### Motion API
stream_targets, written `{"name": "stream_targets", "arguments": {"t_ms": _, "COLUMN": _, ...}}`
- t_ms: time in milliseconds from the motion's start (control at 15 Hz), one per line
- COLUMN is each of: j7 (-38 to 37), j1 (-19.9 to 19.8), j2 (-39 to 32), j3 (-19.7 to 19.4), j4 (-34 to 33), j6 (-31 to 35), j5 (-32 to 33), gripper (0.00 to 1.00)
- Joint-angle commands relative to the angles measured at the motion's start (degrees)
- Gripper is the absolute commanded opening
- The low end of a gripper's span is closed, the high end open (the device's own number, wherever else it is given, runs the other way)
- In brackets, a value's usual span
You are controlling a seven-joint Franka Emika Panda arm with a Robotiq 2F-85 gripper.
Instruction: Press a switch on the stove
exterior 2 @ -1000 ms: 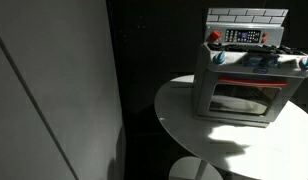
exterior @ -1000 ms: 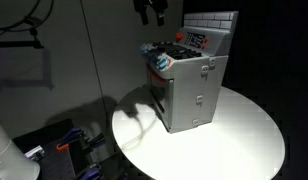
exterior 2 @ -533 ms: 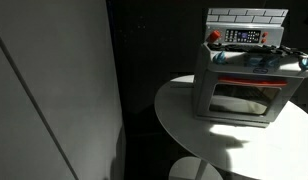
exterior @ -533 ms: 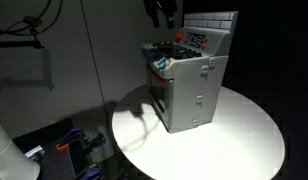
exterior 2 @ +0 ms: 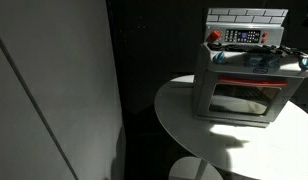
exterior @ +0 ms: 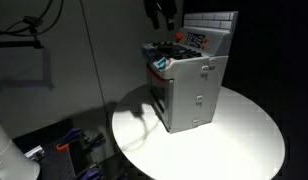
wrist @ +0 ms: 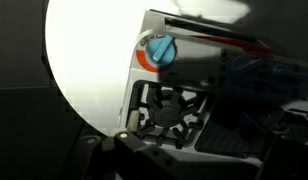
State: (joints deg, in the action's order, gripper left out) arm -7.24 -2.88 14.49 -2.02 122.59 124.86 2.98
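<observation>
The stove (exterior: 190, 88) is a small grey box with an oven door in front and a white tiled back panel. It stands on a round white table in both exterior views (exterior 2: 244, 88). Its red-and-blue control panel (exterior: 197, 40) sits on top at the back (exterior 2: 244, 36). My gripper (exterior: 160, 16) hangs dark above the stove's top, a little short of the controls and not touching. In the wrist view I see a black burner (wrist: 169, 110) and a blue knob (wrist: 159, 50) below me. The dark fingers (wrist: 184, 165) give no clear reading.
The round white table (exterior: 244, 135) has its edge close to the stove's front (exterior 2: 194, 125). A grey wall panel (exterior 2: 54, 90) stands beside it. Cables hang in the air and clutter (exterior: 79, 145) lies by my base. The surroundings are dark.
My gripper has shifted a little along the stove top toward the back panel since a second ago. It has held still for the last half second.
</observation>
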Motion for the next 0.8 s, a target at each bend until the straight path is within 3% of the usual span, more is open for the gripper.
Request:
{"name": "stream_targets", "arguments": {"t_ms": 0, "j7": -1.65, "j1": -0.66, "j2": -0.95, "j3": 0.52, "j4": -1.43, "j6": 0.48, "j5": 1.10, "gripper": 1.00}}
{"name": "stream_targets", "arguments": {"t_ms": 733, "j7": -10.82, "j1": -1.53, "j2": -7.97, "j3": 0.77, "j4": -9.34, "j6": 4.44, "j5": 5.11, "gripper": 1.00}}
